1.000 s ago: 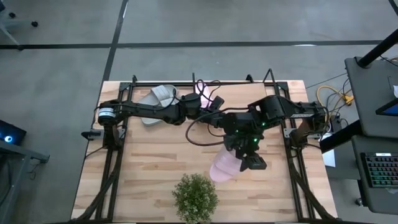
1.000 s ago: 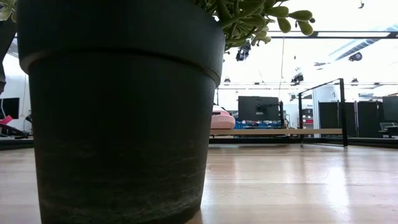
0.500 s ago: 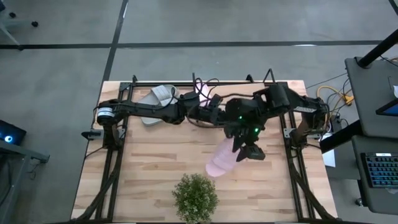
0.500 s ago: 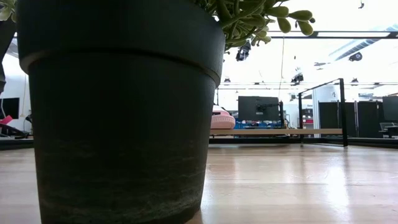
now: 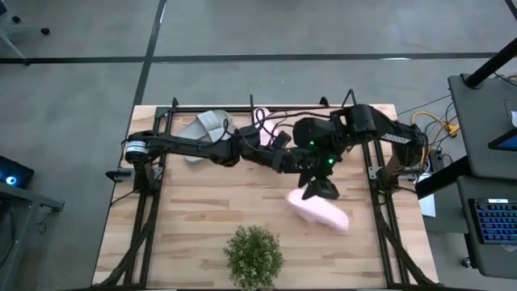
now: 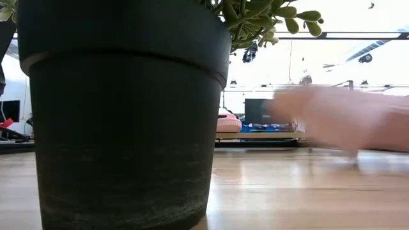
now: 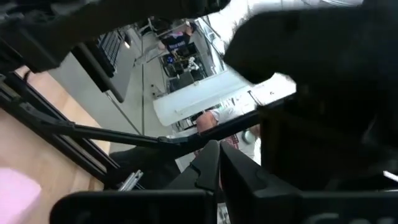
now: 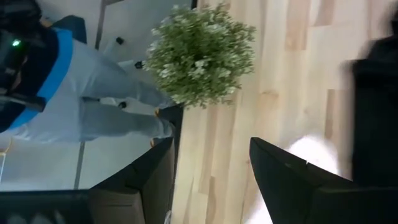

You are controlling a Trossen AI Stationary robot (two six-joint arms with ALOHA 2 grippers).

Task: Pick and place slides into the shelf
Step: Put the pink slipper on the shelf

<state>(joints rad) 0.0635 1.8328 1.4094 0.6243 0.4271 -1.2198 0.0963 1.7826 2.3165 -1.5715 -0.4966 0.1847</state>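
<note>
One pink slide (image 5: 321,212) shows blurred in mid-motion just below my right gripper (image 5: 319,192), and low over the table at the right of the low view (image 6: 348,121). In its wrist view my right gripper (image 8: 211,149) is open, with only bare wood between the fingers. My left gripper (image 5: 279,159) is shut on nothing and hovers in front of the shelf (image 5: 323,105), close to the right arm. Another pink slide (image 6: 228,123) rests sole-down on the shelf board (image 6: 281,135). A grey slide (image 5: 206,127) lies at the shelf's left end. My right gripper stands over the blurred pink slide's far end (image 5: 303,202). Whether a finger touches it, I cannot tell. Nothing lies between the two fingers in the right wrist view.
A potted plant (image 5: 254,255) stands at the table's near edge and fills the left half of the low view (image 6: 121,115). A person's legs (image 8: 112,93) show beyond the near edge. Bare planks (image 5: 194,210) lie at the near left.
My right gripper has risen and drawn back toward the far edge, tipping less steeply down. The pink slide, which hung at its left side, has swung toward the table's right and dropped, so it now shows in the low view. The finger gap looks unchanged.
</note>
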